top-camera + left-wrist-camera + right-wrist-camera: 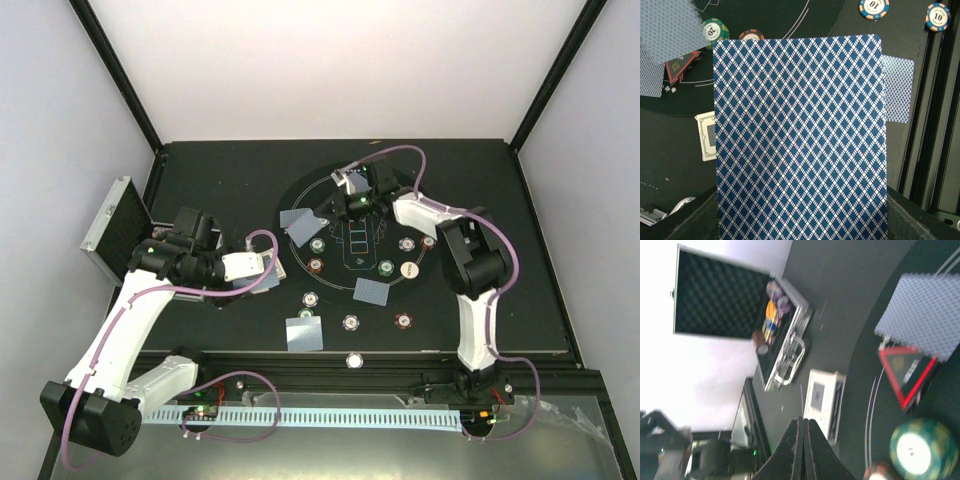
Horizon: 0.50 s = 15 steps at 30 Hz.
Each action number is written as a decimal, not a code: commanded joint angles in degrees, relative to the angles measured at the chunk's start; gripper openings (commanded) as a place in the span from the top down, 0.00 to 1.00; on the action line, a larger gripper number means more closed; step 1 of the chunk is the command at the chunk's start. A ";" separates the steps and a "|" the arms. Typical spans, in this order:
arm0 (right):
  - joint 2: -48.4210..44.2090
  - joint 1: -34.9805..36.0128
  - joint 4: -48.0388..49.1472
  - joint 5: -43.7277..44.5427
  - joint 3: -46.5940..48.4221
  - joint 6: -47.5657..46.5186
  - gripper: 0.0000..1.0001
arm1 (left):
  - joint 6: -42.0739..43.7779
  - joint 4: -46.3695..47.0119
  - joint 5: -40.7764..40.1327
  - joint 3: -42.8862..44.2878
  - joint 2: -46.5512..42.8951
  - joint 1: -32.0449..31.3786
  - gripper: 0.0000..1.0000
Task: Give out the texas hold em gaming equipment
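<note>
Bright even overhead light, right-wrist view blurred

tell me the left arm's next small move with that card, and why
Probably hold it still while the right arm moves: the left gripper holds the playing card clamped beside the felt's left edge, not yet dealt.

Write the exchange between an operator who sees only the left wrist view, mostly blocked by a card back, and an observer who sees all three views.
Operator: This card blocks me. Where is the right gripper?
Observer: Over the round mat's far side, its fingers pressed together.
Operator: Is the case open?
Observer: Yes, the silver case stands open left of the mat, with chips inside.
</note>
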 commanded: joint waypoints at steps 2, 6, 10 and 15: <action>12.57 -0.28 2.26 4.87 14.35 10.27 0.99 | -0.71 -1.29 0.51 2.59 -0.47 -0.21 0.98; 21.37 -0.36 0.60 7.03 26.24 13.58 0.99 | -1.05 -1.64 0.58 2.61 -0.49 -0.21 0.98; 26.04 -0.40 -0.97 11.46 32.90 15.75 0.99 | -1.09 -1.98 0.18 2.54 -1.25 -0.21 0.99; 28.03 -0.32 -3.48 14.58 35.87 15.50 0.99 | -1.07 -1.87 -0.20 2.00 -1.74 -0.21 0.98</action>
